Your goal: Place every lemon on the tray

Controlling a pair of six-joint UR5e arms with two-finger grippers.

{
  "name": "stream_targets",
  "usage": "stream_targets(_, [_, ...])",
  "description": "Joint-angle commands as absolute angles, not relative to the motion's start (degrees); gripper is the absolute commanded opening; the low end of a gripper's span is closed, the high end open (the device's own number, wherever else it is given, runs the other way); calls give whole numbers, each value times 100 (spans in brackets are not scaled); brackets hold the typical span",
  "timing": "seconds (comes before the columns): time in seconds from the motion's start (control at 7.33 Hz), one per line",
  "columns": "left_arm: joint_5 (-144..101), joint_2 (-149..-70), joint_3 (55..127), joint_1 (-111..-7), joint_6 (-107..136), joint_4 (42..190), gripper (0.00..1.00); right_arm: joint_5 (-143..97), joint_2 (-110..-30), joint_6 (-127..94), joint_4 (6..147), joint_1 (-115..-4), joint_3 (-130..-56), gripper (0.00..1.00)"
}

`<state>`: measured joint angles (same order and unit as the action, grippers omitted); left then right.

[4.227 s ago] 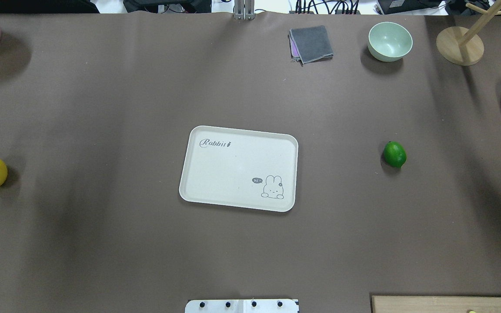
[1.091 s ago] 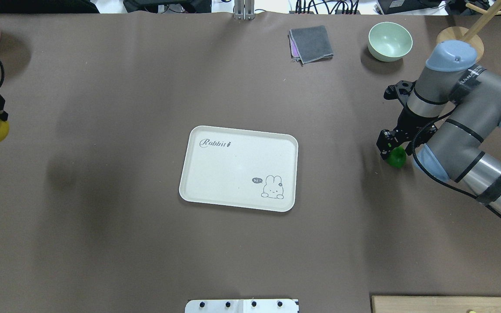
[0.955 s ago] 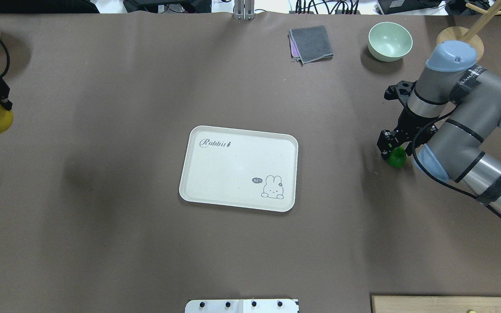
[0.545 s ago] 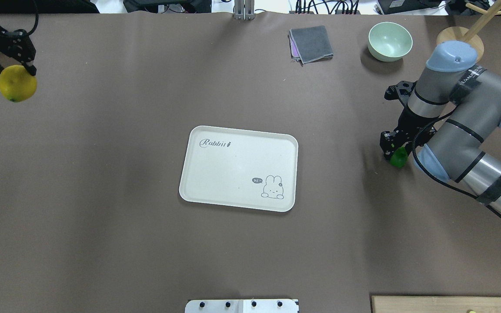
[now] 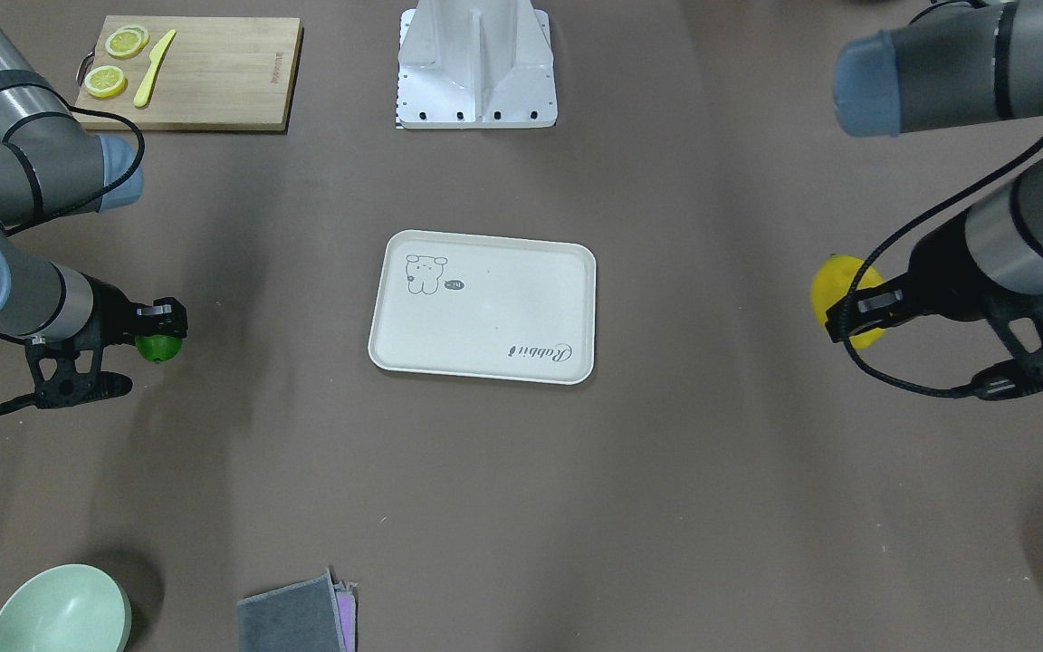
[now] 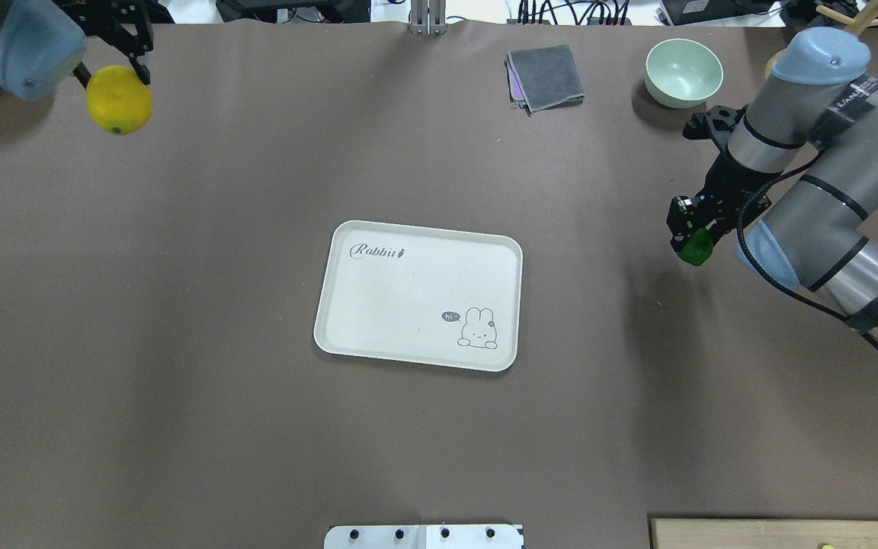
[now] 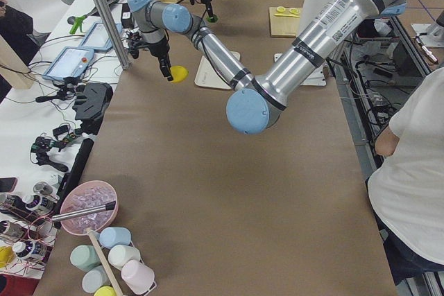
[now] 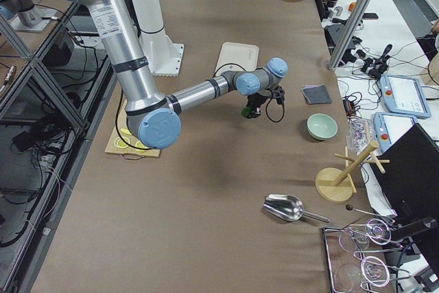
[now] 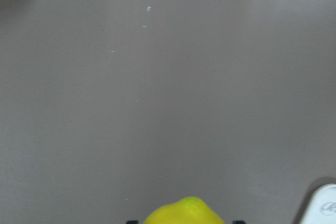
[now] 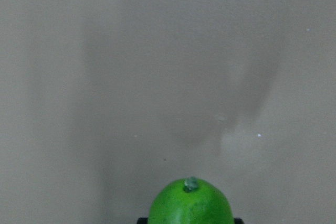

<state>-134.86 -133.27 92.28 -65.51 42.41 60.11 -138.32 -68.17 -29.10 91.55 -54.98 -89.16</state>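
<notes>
The cream tray (image 6: pixel 408 293) lies at the table's middle and holds nothing; it also shows in the front view (image 5: pixel 485 312). My left gripper (image 6: pixel 113 76) is shut on the yellow lemon (image 6: pixel 120 101) and holds it in the air over the far left of the table. The yellow lemon also shows in the front view (image 5: pixel 837 288) and the left wrist view (image 9: pixel 184 211). My right gripper (image 6: pixel 693 235) is shut on the green lemon (image 6: pixel 696 248), just above the table, right of the tray. The green lemon also shows in the front view (image 5: pixel 160 349) and the right wrist view (image 10: pixel 190 203).
A pale green bowl (image 6: pixel 683 71), a folded grey cloth (image 6: pixel 546 76) and a wooden stand (image 6: pixel 805 80) sit along the far right edge. A cutting board (image 5: pixel 205 63) with lemon slices and a yellow knife lies near my base on my right. A metal scoop (image 8: pixel 285 207) lies at the right end.
My left gripper has carried the yellow lemon up and toward the far side and the middle. My right gripper has closed on the green lemon and raised it slightly.
</notes>
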Motion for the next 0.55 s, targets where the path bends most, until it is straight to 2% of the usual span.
stream_targets(0.0, [-13447, -13605, 9202, -5814, 5556, 6369, 0, -14350, -6602, -2944, 9149, -5555, -9009, 34])
stream_targets(0.41, [-12755, -13780, 8975, -4925, 6825, 7143, 0, -14414, -5961, -3488, 9141, -5363, -9026, 34])
